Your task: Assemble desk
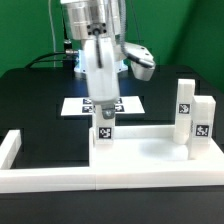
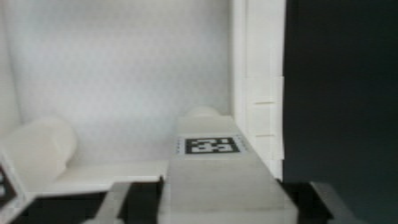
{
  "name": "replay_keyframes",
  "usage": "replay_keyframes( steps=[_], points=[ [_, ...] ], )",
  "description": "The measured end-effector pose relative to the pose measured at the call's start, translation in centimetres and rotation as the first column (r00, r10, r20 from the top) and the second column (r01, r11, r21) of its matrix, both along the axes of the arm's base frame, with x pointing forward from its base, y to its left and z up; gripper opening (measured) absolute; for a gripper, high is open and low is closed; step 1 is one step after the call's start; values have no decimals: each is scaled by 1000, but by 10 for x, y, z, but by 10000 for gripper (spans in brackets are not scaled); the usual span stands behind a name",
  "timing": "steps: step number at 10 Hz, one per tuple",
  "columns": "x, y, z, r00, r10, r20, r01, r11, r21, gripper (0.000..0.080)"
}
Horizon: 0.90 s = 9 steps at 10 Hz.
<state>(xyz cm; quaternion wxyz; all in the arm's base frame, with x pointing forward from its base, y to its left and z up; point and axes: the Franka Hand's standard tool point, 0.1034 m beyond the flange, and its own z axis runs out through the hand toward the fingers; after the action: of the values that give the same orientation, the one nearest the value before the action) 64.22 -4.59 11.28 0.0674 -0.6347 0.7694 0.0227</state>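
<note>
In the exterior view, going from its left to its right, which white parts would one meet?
Border bar end → leg held in the gripper → taller standing leg → shorter standing leg.

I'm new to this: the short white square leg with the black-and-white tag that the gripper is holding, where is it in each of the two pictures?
Exterior view: the short white square leg stands upright under the gripper, in the back left corner of the white tray-like tabletop.
Wrist view: the same leg runs up from the lower middle, tag facing the camera, tabletop behind.
Shared landmark: the leg's square tag.
</note>
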Motion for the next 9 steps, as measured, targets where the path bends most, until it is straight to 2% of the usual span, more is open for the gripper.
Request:
replay_keyframes(
  steps=[1,2,4,5,6,7,8,9],
  points=[
    [1,-1,-2,985,-173,14,173,985,28,293],
    [-1,0,-3,974,-226,7,226,974,28,294],
    [-1,-1,-3,977,-213,9,213,977,20,294],
    [-1,-1,-4,990,-142,18,142,990,11,397],
    [-2,-1,-4,999,17,32,-17,1000,-14,397],
    [-2,0,-3,985,169,39,-168,985,-40,568],
    [-2,1,-4,953,298,47,-295,953,-63,635],
    [-3,0,-5,929,367,52,-362,929,-77,635]
  ],
)
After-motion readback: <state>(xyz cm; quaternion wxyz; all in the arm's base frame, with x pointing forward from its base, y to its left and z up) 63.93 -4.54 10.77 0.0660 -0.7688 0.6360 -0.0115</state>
